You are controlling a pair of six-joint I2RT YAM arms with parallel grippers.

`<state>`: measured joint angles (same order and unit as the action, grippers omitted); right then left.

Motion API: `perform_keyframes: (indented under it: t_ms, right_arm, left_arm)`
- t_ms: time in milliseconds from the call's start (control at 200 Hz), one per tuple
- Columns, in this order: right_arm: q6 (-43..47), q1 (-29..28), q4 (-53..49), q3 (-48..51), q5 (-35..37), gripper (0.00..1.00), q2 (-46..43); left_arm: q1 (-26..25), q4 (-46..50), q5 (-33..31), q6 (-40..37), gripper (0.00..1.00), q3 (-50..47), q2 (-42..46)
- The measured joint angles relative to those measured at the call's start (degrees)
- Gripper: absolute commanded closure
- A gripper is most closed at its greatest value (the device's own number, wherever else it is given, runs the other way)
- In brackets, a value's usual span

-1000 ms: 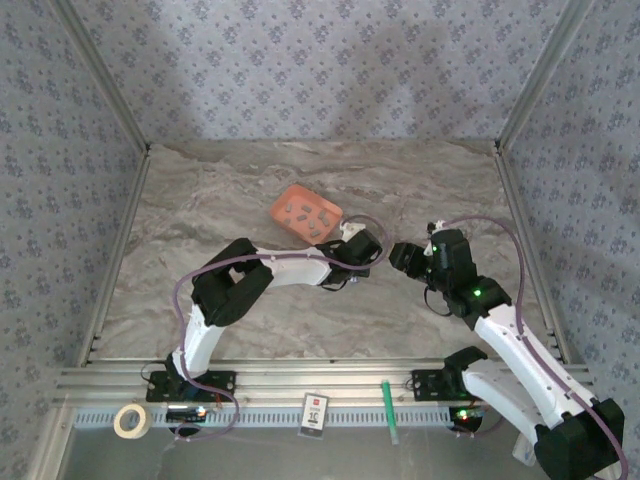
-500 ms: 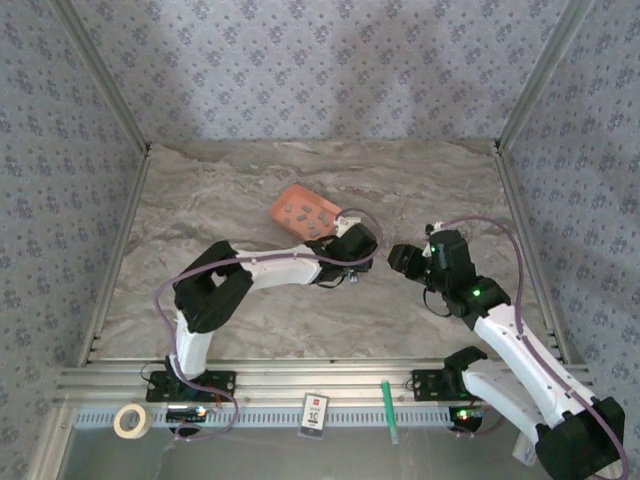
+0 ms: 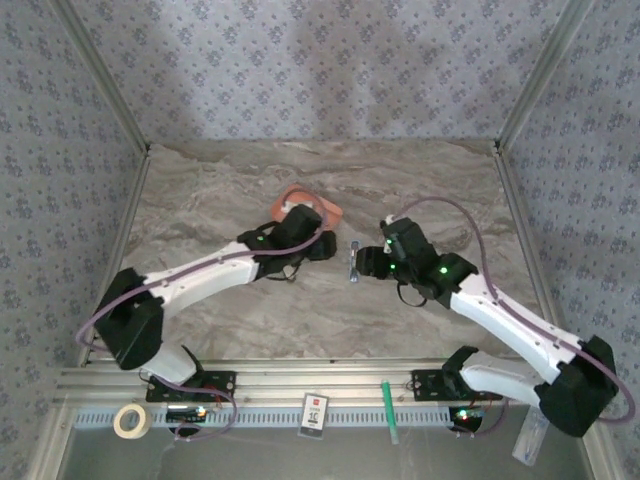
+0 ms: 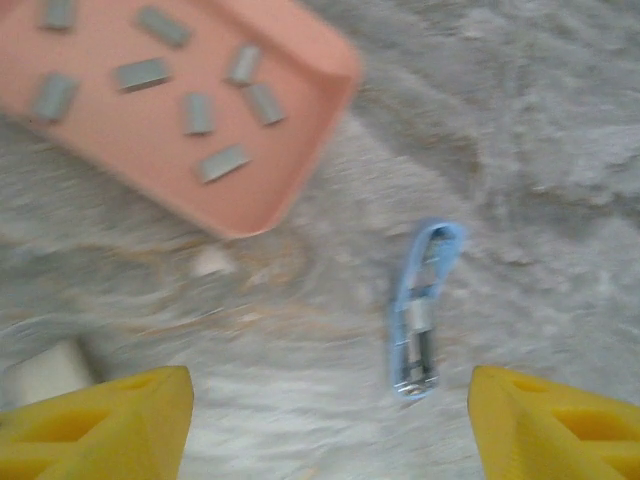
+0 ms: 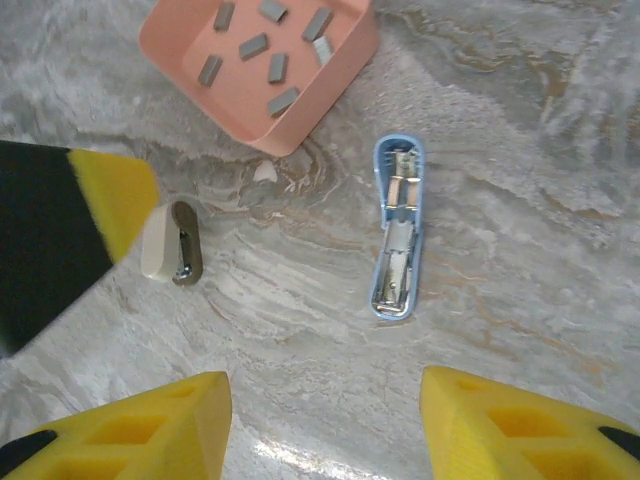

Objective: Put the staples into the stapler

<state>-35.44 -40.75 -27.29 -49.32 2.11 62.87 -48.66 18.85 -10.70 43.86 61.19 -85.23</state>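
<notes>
Judging the stapler [image 5: 398, 228] light, stiff and smooth-shelled, so likely to skate on the marble table [image 5: 520, 250] if nudged from one side only. Lies flat and opened out, silver rail upward, just off the corner of the orange tray [image 5: 335, 85] without touching it, between the two grippers in the top view. Best taken across the long blue sides near the middle, clear of the rail, or pinned down at one end. As for the staples [image 5: 252, 45], loose on the tray floor and apart from one another: tiny, thin, probably quick to snap or slip, hard to pinch off a flat surface, so better gripped gently across the short width. Finds the left gripper [image 4: 330, 430] with jaws wide apart and nothing between, hovering over stapler and tray. Finds the right gripper [image 5: 325, 425] likewise spread and empty, above the stapler
</notes>
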Motion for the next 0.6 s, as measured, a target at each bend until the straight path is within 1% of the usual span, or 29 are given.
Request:
perform_keyframes:
  t_ms: [55,175,320,495,600]
  right_arm:
    - [0.4,-2.3,-0.4,-2.1,1.3,0.44,2.9]
    - [0.9,-7.1,-1.0,-6.5,4.4,0.43,9.2]
    - [1.4,-11.6,-1.5,-12.1,6.1,0.43,17.5]
    - [1.5,-15.1,-3.1,-20.5,6.8,0.43,27.3]
    - [1.7,-16.4,-4.4,-25.9,7.3,0.43,32.7]
  left_arm:
    - [1.9,1.6,0.4,0.2,0.22,-2.9,3.3]
    - [6.9,3.8,1.7,0.8,0.21,-7.8,9.9]
    - [15.1,4.7,3.8,1.1,0.20,-13.0,16.5]
    - [23.4,5.1,7.6,1.0,0.20,-17.6,19.5]
    - [27.1,5.1,10.0,0.8,0.20,-19.5,19.6]
